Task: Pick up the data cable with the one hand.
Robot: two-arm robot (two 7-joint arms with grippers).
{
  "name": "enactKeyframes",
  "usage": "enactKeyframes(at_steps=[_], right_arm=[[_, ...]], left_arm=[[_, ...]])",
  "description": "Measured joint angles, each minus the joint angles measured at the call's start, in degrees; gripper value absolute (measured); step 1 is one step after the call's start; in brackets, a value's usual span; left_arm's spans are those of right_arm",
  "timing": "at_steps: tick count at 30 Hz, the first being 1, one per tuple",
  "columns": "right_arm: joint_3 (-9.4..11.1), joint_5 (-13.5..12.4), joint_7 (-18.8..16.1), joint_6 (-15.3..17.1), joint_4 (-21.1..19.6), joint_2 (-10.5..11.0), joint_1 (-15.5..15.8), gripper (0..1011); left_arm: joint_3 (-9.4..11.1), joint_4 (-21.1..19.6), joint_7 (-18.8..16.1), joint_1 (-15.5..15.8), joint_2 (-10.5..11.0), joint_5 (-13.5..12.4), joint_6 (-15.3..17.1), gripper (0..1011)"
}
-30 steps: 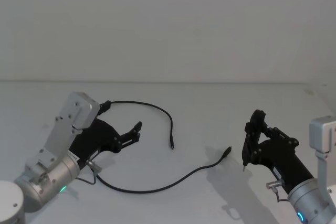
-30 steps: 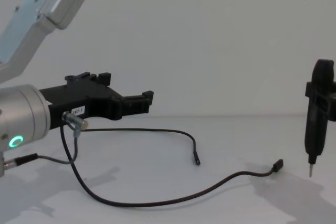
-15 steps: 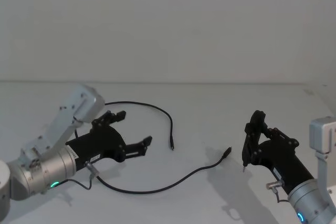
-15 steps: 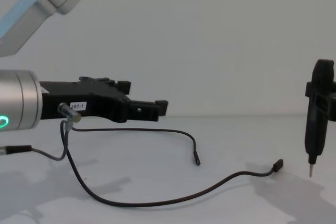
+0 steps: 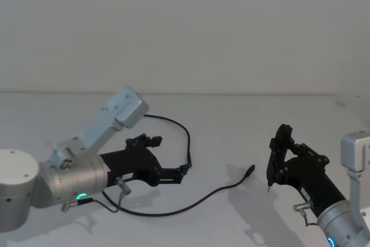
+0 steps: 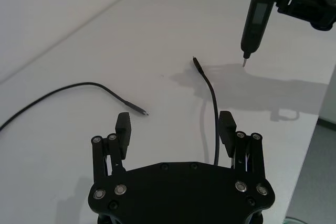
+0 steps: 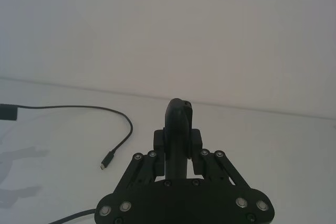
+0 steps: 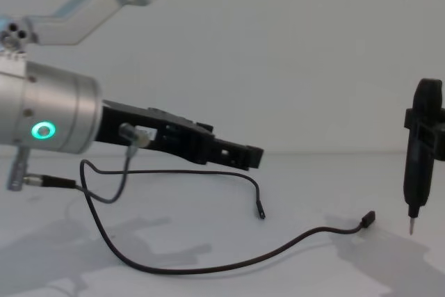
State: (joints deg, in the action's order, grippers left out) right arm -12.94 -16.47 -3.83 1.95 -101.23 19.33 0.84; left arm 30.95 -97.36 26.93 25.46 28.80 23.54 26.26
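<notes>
Right, closest in, the left gripper point(image 6: 175, 123) hangs low over the white table point(image 5: 300, 114), tilted nose-down on its silver wrist with the green ring point(image 8: 43, 130) lit, fingers spread wide and holding nothing. That spread looks deliberate to me: the data cable point(image 6: 211, 94) lies flat on the table, and one run of it passes straight under this gripper, between the two fingers and close beside one of them, so a drop and a squeeze should catch it. The cord's other end, a small plug point(image 6: 140, 112), rests just ahead of the opposite finger, outside the gap. Past the gripper's tips the run snakes on to the far plug point(image 8: 368, 219). Well off to the left gripper's right, the right gripper point(image 7: 177, 139) sits parked, clamped on a pointed black tool point(image 8: 422, 147) held upright, its tip down close to the table near that far plug, out of the way, I'd say. Room-wise, there's bare table around the left gripper, apart from the cable. A table edge shows farther off than the tool's shadow, and the back edge meets the wall point(image 5: 185, 27) well beyond
</notes>
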Motion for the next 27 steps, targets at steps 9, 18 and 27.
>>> enactKeyframes(at_steps=[9,18,27], right_arm=[[0.0,0.0,0.0,0.0,0.0,0.0,0.0,279],[0.0,0.0,0.0,0.0,0.0,0.0,0.0,279],[0.0,0.0,0.0,0.0,0.0,0.0,0.0,279]], left_arm=[[3.13,-0.03,-3.45,2.31,-2.56,-2.45,6.14,1001],[5.59,0.95,-3.94,3.44,-3.97,-4.03,7.83,1001],[7.71,3.14,-2.9,4.71,-5.83,-5.04,8.17,1001]])
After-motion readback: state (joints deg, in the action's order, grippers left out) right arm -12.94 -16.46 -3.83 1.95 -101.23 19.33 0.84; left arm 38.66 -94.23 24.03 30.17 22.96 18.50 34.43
